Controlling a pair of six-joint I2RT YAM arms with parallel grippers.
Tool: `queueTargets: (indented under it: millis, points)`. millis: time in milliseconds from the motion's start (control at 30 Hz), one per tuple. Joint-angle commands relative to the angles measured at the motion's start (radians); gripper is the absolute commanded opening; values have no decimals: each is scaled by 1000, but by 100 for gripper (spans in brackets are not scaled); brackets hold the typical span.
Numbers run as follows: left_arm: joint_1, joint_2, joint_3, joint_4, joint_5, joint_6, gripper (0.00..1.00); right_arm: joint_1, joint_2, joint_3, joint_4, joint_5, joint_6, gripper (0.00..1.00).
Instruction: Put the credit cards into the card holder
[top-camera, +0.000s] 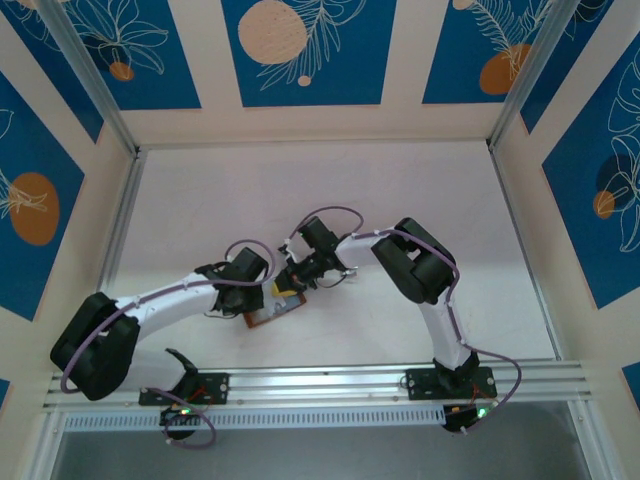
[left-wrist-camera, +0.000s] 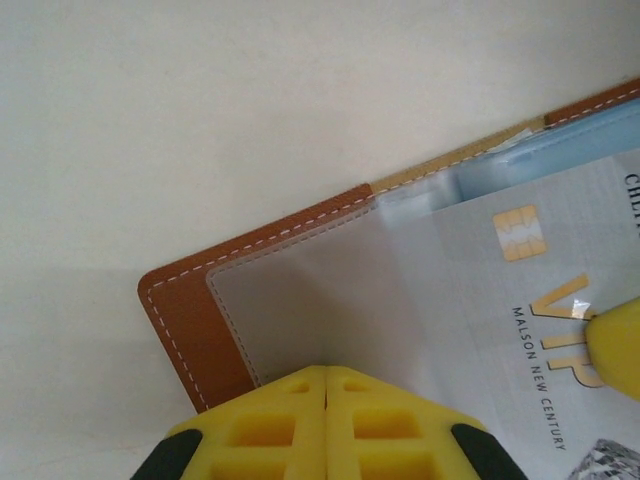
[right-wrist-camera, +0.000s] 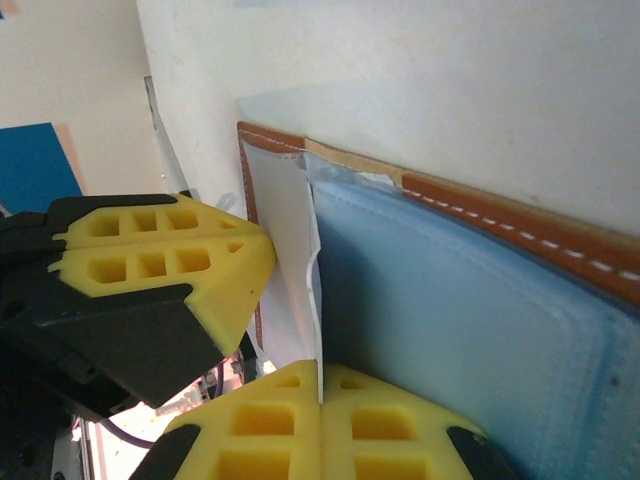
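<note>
Card holder (top-camera: 272, 313), one, lay open by the table's (top-camera: 300, 190) near edge, one silver credit card (left-wrist-camera: 520, 300) on it, left gripper (left-wrist-camera: 326, 400) and right gripper (right-wrist-camera: 320, 400) both pressed together.

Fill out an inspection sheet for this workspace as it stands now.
Surface: pale table, no stains seen.
Job's things: brown card holder lies open; silver VIP card at its clear pocket, whether fully inside cannot be told.
Clutter: nothing seen.
Hands: left hand shut, at the holder's edge; right hand shut, beside the blue pocket.
Cables: purple cables loop along both arms.
Surroundings: blue patterned wall panels; metal rail at the arm bases.
</note>
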Motion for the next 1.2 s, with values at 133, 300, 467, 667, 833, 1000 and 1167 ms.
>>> queueTargets:
  millis: [133,300,467,667,833,1000,1167]
  points:
    - [87,-115,-18,-96,21,-10,4,38,80,7,-222,186,-26,1]
    - [121,-137,-32,-129,14,-2,3,40,79,16,-240,197,-29,1]
    - [125,-75,-50,-69,41,11,3,40,77,23,-254,201,-35,2]
    - [123,8,-64,-34,27,20,1,38,67,30,-263,188,-45,5]
    - [123,16,-78,-22,23,18,0,41,70,74,-347,222,-88,10]
    - [123,17,-78,-14,23,19,0,57,57,107,-418,292,-123,18]
    - [123,22,-81,-8,26,19,1,75,35,126,-476,370,-134,25]
